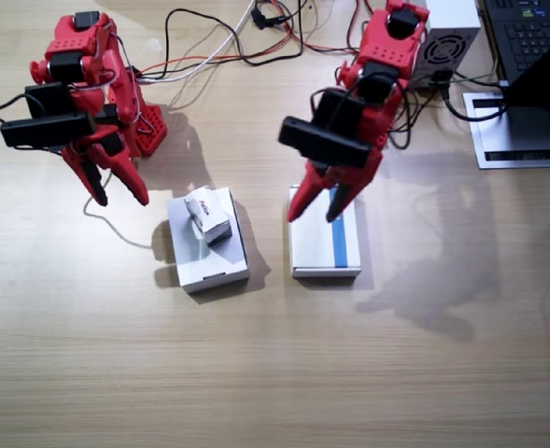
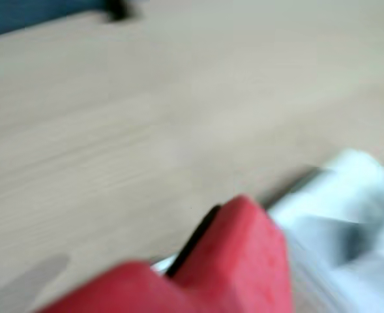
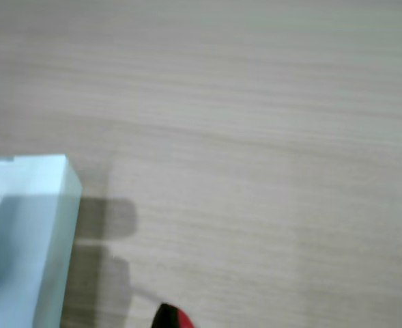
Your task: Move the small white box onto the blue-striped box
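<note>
Atop one plain box, one small white box.

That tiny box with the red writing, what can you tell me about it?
The small white box is a tiny white carton, seemingly cardboard, with small red lettering on top and a greyish side. It lies flat and skewed on the plain white flat box, near its far end, touching nothing else. Neither gripper touches it; the blue-striped box lies apart, beside it.

Red lettering on small white box — illegible
</note>
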Tool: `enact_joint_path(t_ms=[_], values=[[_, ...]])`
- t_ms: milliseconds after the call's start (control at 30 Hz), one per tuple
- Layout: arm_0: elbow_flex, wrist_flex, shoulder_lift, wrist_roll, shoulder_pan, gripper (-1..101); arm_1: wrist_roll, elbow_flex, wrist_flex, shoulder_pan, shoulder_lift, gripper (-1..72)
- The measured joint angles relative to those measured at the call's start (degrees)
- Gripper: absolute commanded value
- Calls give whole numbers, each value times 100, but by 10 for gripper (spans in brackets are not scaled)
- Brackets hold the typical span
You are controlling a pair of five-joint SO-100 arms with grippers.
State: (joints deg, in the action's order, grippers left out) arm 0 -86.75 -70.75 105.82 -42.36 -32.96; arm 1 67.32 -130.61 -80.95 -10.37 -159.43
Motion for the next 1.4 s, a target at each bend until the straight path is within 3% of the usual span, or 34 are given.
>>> enact_joint_path(t_ms=[200,267,567,1067,1133,1267,1400], values=[[3234,-1925,-2795,281,-976,435,0,-747,35,176,-589,433],[3823,-2197,-3270,475,-1222,439,79,-984,62,492,-791,437],[5291,-2312,-4667,800,-1934,441,158,-1415,123,571,-1134,444],[6697,-2303,-6627,1046,-2145,438,158,-2250,0,571,-2030,458],[6732,-2320,-6636,1046,-2162,380,158,-2259,0,571,-2030,458],[6855,-2329,-6627,1046,-2188,149,158,-2259,0,571,-2030,458],[6899,-2329,-6618,1046,-2241,130,158,-2259,0,571,-2030,458]])
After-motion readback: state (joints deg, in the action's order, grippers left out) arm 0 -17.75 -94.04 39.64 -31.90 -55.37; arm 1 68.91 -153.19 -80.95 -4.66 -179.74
